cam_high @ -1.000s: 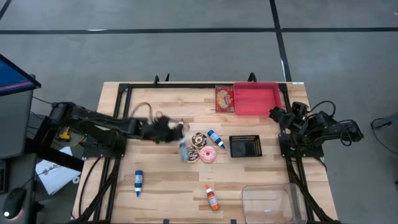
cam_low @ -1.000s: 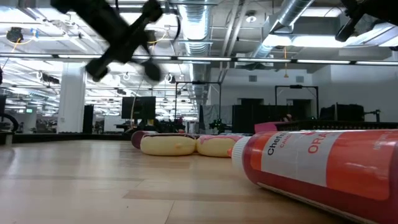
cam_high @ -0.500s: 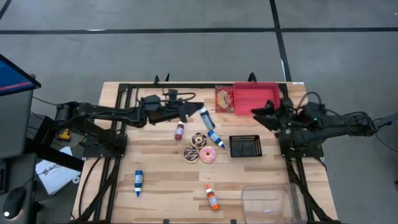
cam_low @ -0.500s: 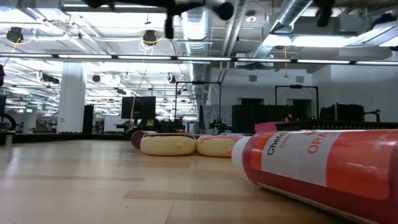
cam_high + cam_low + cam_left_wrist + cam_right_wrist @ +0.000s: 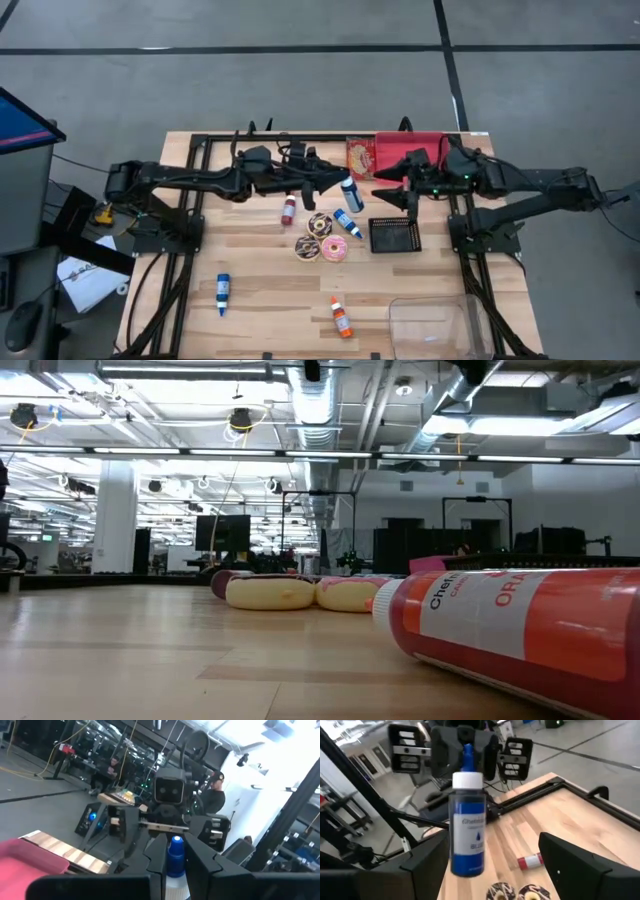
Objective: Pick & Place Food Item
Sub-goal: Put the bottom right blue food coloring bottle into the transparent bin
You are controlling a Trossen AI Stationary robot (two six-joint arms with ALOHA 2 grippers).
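A: Where is the blue bottle point(image 5: 351, 193)?

B: Just right of centre in the overhead frame, in the air, clamped by its top end in the left gripper point(image 5: 338, 186).

A: How will it handle?

B: Likely light, rigid, smooth plastic; grip the labelled body.

A: And the arms?

B: Both stretched level toward each other. The right gripper point(image 5: 388, 180) faces the bottle, jaws apart.

I see the blue bottle point(image 5: 351, 193) with its white cap lifted off the table, pinched at its nozzle; three donuts point(image 5: 320, 237) lie at its seven o'clock.
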